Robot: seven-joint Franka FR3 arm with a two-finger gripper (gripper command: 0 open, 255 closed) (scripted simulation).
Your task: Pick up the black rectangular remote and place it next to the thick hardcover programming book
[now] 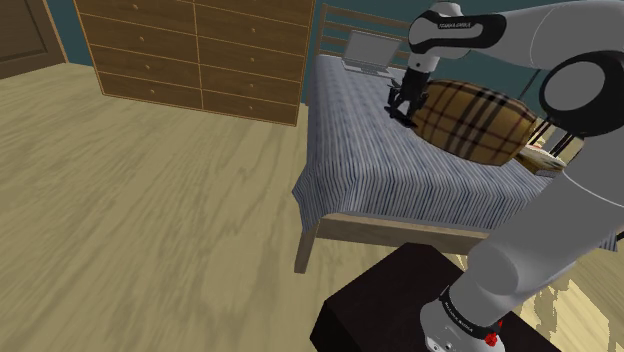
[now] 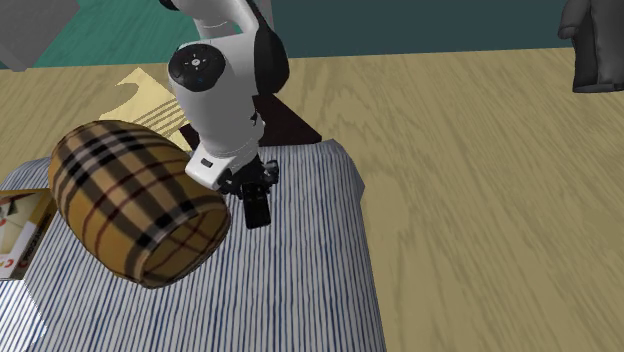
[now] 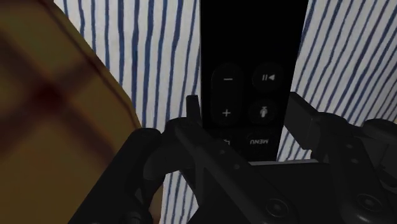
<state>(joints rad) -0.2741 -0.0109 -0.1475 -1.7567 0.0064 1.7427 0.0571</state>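
The black gripper point(image 2: 256, 186) stands just beside the plaid bolster pillow point(image 2: 135, 200), its two fingers closed against the long edges of the black remote point(image 2: 259, 213), which lies on the striped bedspread point(image 2: 300, 285). On the side away from the pillow, bare bedspread runs to the mattress edge, with open wooden floor point(image 2: 480, 200) beyond.

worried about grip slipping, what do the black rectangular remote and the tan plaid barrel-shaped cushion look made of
The black rectangular remote looks like smooth matte plastic: flat face with printed button symbols. The tan plaid barrel-shaped cushion is probably woven fabric, from its check pattern.
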